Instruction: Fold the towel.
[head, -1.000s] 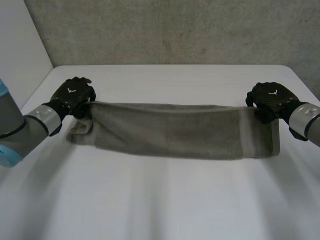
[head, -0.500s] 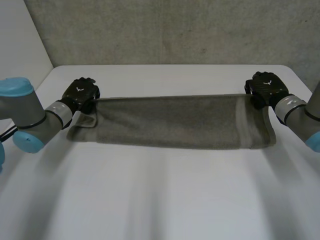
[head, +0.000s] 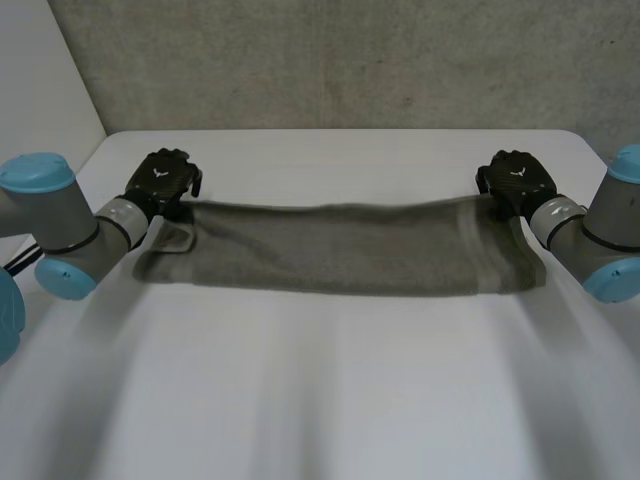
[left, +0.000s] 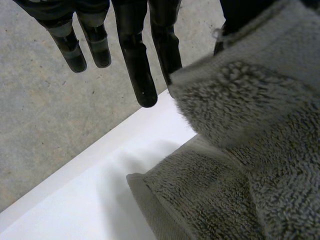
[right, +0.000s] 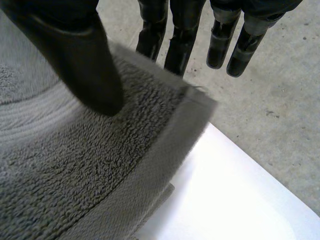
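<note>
A grey towel (head: 340, 250), folded into a long band, stretches across the far half of the white table (head: 320, 400). My left hand (head: 165, 180) is at its far left corner. In the left wrist view that hand (left: 137, 65) has straight fingers, and the raised towel corner (left: 240, 100) rests against the nearest finger and the thumb. My right hand (head: 515, 180) is at the far right corner. There its thumb (right: 80, 50) lies on top of the towel (right: 75, 165), with straight fingers (right: 177, 45) behind the edge and the corner held off the table.
A concrete wall (head: 330, 60) rises behind the table's far edge. Both hands are short of that edge, over the table. The near half of the table is bare white.
Both hands have moved farther back and a little inward with the towel's far edge. That edge, taut before, now sags between them. Both hands' fingers have loosened.
</note>
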